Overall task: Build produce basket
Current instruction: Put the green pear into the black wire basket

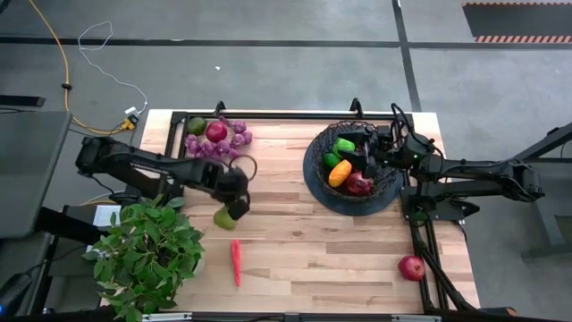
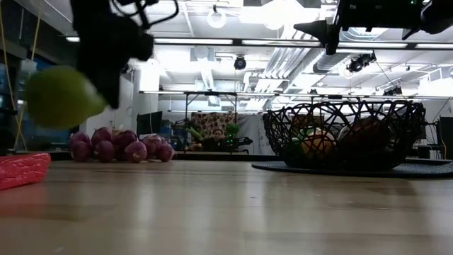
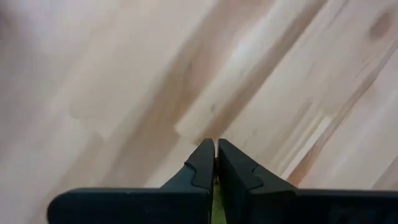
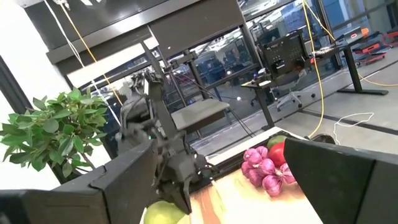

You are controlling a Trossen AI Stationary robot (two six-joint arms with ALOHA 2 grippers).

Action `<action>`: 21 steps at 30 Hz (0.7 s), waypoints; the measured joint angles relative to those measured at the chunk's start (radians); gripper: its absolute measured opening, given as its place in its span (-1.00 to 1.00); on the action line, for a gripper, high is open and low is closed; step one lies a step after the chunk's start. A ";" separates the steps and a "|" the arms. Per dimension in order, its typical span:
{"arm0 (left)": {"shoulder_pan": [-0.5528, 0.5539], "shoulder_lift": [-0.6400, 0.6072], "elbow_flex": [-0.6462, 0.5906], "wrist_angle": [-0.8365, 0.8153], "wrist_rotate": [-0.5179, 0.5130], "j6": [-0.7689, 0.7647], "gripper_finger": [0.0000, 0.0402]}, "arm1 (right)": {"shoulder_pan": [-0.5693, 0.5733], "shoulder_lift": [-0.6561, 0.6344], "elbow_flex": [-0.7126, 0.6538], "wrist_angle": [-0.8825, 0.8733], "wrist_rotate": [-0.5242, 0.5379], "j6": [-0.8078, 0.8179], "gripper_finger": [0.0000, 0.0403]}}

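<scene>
Nearest the lower edge of the high view we see a red chilli pepper (image 1: 236, 262) lying on the wooden table (image 1: 304, 241), with a red apple (image 1: 411, 266) at lower right and a leafy potted plant (image 1: 147, 255) at lower left. Just above the chilli, left of centre, the left gripper (image 1: 234, 209) has its fingers (image 3: 205, 165) pressed together on a green pear (image 1: 224, 217), which hangs clear of the table (the low view shows it at upper left, off the wood). At right of centre stands the basket (image 1: 315, 174), holding an orange, green and dark red produce. Over its right rim we find the right gripper (image 1: 382, 146) spread wide and holding nothing. Farthest, at upper left, a bunch of purple onion-like bulbs lies with another red apple (image 1: 215, 131) and a green fruit (image 1: 196, 126).
</scene>
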 joint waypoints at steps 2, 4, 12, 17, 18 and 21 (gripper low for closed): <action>0.032 -0.008 0.040 0.006 -0.027 0.037 -1.00 | 0.000 0.000 0.000 0.000 0.013 0.000 0.65; 0.066 -0.015 0.079 0.002 -0.047 0.085 -1.00 | 0.000 0.000 0.000 0.002 0.021 0.009 0.65; 0.178 -0.041 0.220 0.179 -0.110 0.307 -1.00 | 0.000 0.000 0.000 0.026 0.012 0.060 0.65; 0.210 -0.088 0.223 0.398 -0.059 0.387 -1.00 | 0.000 0.000 0.000 0.053 0.011 0.061 0.65; 0.210 -0.098 0.223 0.415 -0.059 0.399 -1.00 | 0.000 0.000 0.000 0.058 0.011 0.060 0.65; 0.210 -0.127 0.223 0.456 -0.068 0.448 -1.00 | 0.000 0.000 0.000 0.060 0.010 0.060 0.65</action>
